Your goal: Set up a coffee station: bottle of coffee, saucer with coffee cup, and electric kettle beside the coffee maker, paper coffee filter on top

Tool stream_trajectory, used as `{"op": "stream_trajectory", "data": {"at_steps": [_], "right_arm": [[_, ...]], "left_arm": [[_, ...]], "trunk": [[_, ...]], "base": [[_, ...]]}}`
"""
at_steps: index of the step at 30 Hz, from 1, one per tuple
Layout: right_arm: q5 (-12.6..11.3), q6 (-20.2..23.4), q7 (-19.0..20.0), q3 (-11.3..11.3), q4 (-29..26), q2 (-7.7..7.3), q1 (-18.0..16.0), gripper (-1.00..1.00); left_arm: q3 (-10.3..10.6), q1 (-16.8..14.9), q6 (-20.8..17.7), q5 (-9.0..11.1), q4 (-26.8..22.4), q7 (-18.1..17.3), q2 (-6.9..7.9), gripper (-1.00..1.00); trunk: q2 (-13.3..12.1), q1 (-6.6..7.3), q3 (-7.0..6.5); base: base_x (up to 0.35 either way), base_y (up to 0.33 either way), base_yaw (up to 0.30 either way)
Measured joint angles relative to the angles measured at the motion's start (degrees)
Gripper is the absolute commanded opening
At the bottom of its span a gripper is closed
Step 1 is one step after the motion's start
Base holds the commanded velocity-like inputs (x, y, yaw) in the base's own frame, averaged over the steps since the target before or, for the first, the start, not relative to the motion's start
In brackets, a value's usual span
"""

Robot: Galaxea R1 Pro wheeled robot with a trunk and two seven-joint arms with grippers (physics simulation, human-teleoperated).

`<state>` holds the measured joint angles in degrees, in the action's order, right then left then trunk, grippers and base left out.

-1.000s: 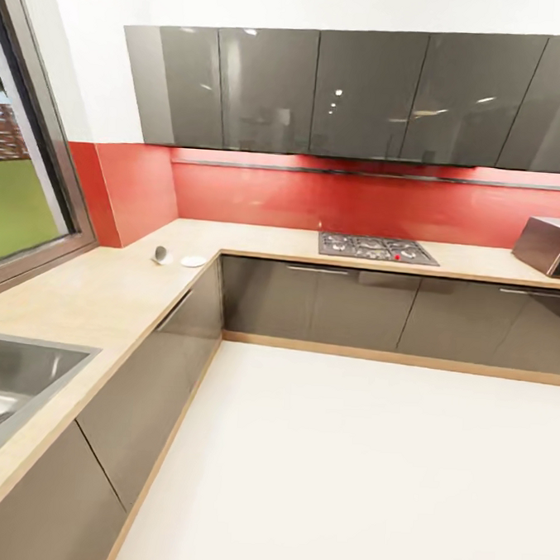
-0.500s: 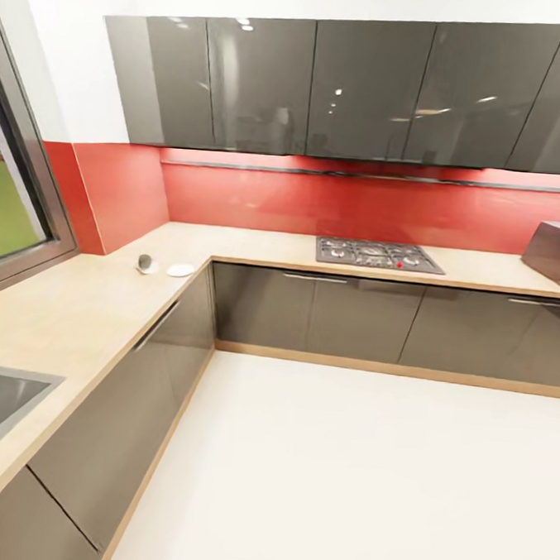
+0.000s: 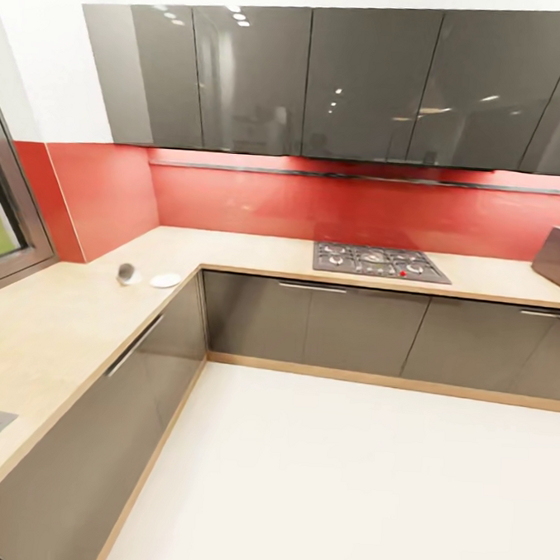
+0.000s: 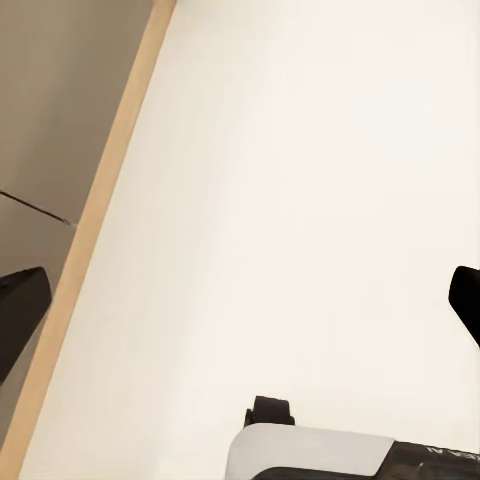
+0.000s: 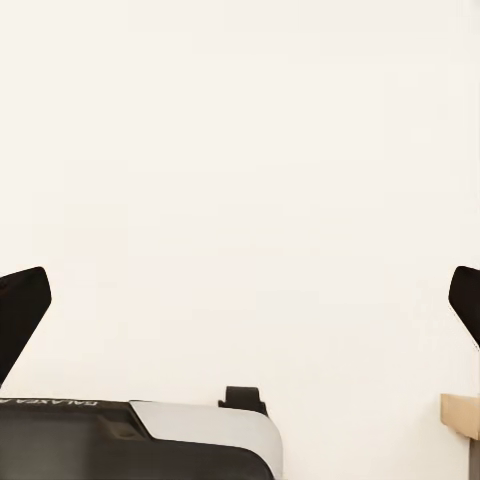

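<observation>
Head view: L-shaped kitchen countertop [image 3: 53, 332] beneath a red backsplash [image 3: 351, 206] and grey wall cabinets [image 3: 325, 84]. The coffee cup [image 3: 128, 273] lies tipped on its side near the counter's inner corner, just beside the saucer [image 3: 165, 280]; a hob [image 3: 379, 262] occupies the far run. Left gripper [image 4: 240, 300] and right gripper [image 5: 240, 300] hang over pale floor [image 3: 342, 483], fingers spread wide, holding nothing.

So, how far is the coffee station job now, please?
Nothing looks done. The coffee cup lies on its side beside the saucer on the kitchen countertop, not on it. In hand: nothing; the left gripper and right gripper are open above the floor. Every step is left, starting with cup on saucer.
</observation>
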<state>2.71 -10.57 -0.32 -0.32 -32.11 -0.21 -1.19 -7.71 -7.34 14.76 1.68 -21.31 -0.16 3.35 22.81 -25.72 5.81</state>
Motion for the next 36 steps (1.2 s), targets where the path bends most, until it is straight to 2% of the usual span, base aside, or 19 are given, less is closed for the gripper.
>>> {"op": "stream_trajectory", "data": {"at_steps": [36], "right_arm": [[0.0, 0.0, 0.0, -0.1, -0.1, 0.00, 0.0, 1.00]], "left_arm": [[-0.1, 0.0, 0.0, 0.0, 0.0, 0.0, 0.08, 1.00]], "trunk": [[0.0, 0.00, 0.00]], "base": [[0.328, -0.109, 0.029]]}}
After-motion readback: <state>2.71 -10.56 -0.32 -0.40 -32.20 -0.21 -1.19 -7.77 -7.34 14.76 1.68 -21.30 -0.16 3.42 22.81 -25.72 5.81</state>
